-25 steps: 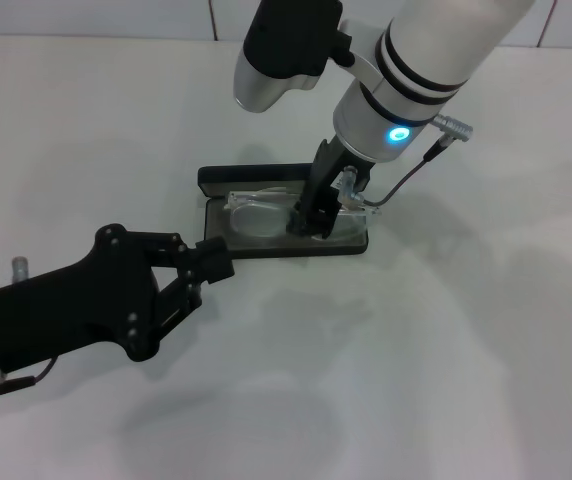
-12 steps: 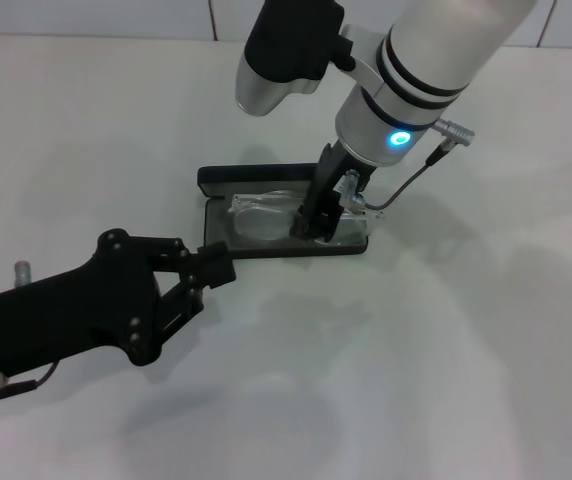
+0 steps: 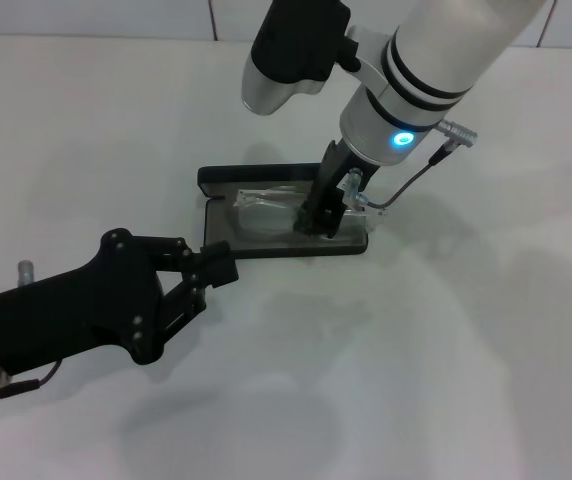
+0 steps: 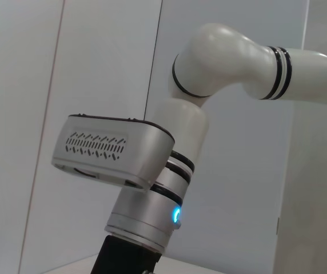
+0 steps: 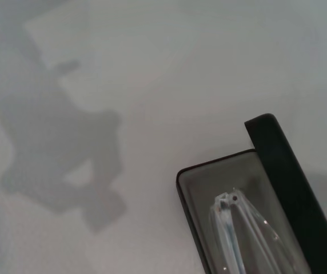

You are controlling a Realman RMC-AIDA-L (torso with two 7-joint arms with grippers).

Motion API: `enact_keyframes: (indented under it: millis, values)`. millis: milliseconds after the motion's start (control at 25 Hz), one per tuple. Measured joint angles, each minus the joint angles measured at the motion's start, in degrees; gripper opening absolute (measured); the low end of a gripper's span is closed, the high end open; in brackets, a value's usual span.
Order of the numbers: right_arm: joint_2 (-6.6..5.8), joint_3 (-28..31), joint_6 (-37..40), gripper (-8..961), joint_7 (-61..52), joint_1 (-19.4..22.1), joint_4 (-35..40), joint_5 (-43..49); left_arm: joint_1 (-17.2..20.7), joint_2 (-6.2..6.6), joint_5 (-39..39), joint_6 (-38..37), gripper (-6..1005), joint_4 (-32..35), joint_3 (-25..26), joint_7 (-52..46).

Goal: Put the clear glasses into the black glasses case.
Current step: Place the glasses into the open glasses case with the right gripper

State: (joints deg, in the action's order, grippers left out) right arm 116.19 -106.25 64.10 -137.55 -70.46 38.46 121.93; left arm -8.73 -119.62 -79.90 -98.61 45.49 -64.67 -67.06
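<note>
— Where are the clear glasses [image 3: 266, 212]?

— Held just over the black glasses case [image 3: 284, 246], above its grey lining, by the right gripper [image 3: 316, 220]. The case sits open on the white table [image 3: 466, 340], its lid [image 3: 256, 176] folded back flat on the side beyond the gripper.

— And the right gripper itself?

— It reaches down over the open tray, its black fingers at the glasses near the tray's right end. They pinch the glasses. In the right wrist view you see only one corner of the case [image 5: 255, 188] and a folded clear temple [image 5: 238, 228] held over it.

— The left gripper?

— The left gripper [image 3: 216, 262] hangs well above the table, just in front of the case's near left corner, well to the left of the right gripper. Its black fingers appear drawn together on nothing, the tip close to the tray's edge in the head view, but not touching it.

— What surrounds all that?

— A plain matte white tabletop with soft shadows of both arms. Beyond the far edge, a pale wall with thin vertical seams [image 4: 152, 85] (seen in the left wrist view behind the right arm [image 4: 232, 51]).
</note>
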Motion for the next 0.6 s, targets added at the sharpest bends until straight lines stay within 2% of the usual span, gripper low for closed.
enact_keyframes:
  millis: [600]
  values:
    - [0.0,-0.5,-0.4,125,0.0,0.0,0.0,0.2,-0.2,0.0,0.0,0.0,83,0.0,0.0,0.0]
